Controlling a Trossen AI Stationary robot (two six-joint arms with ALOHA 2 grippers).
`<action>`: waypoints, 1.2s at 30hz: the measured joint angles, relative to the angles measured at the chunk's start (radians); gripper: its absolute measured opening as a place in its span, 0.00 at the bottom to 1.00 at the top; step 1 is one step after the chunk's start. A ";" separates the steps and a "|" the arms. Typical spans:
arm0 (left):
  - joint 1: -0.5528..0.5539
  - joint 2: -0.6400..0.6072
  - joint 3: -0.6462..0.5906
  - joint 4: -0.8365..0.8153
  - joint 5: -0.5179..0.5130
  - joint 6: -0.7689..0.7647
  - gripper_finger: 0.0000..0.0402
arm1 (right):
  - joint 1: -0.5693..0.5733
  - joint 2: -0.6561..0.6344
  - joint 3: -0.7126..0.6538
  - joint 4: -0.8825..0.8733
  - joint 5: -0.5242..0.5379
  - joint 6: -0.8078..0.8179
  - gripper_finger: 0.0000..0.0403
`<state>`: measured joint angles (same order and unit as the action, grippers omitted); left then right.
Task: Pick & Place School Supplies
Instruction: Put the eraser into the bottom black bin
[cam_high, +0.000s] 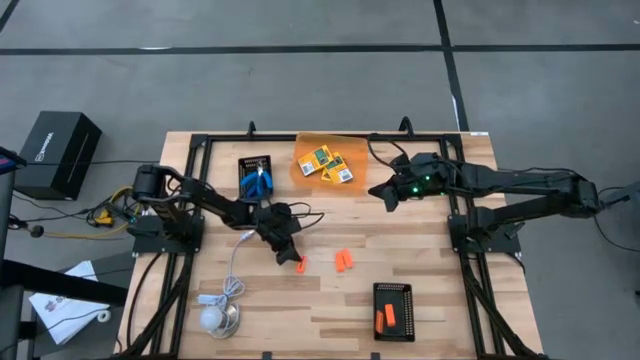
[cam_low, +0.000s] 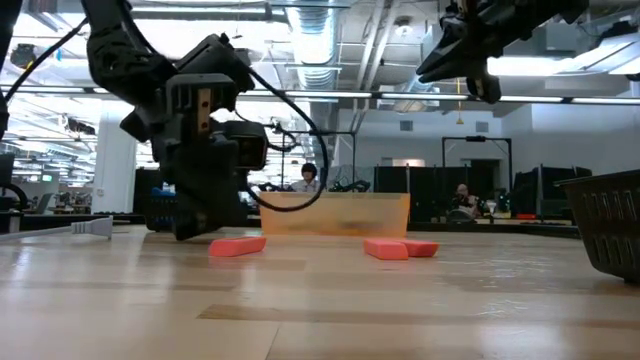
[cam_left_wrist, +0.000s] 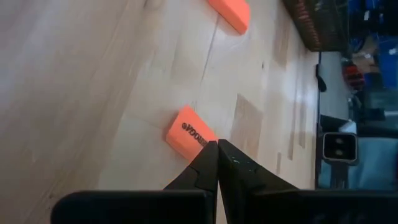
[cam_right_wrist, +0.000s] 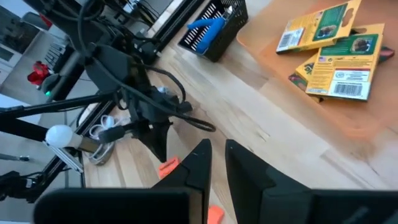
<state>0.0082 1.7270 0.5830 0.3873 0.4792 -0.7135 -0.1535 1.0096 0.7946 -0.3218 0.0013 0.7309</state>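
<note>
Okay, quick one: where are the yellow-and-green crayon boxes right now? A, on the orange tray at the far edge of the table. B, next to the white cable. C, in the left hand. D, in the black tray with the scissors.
A: the crayon boxes lie together on the orange tray, with neither hand touching them.

This is looking like a robotics lab inside a large open-plan industrial office. Exposed silver ducts (cam_low: 340, 40) and strip lights are running across the bare ceiling, people (cam_low: 308, 178) are sitting at distant desks among monitors, and a wooden tabletop (cam_high: 330, 300) in a black metal frame (cam_high: 200, 145) is standing on grey concrete floor (cam_high: 300, 80).
</note>
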 joint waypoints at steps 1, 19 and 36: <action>0.000 -0.001 -0.008 0.008 -0.005 0.000 0.00 | 0.000 -0.001 0.000 0.002 0.000 -0.001 0.10; -0.008 -0.001 -0.024 0.049 -0.019 -0.028 0.00 | 0.001 -0.002 0.001 0.015 0.000 0.004 0.10; -0.023 0.001 -0.024 0.055 -0.039 -0.149 0.40 | 0.001 -0.002 0.001 0.016 0.003 0.020 0.14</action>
<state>-0.0146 1.7275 0.5591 0.4419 0.4402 -0.8625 -0.1528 1.0080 0.7952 -0.3054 0.0048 0.7511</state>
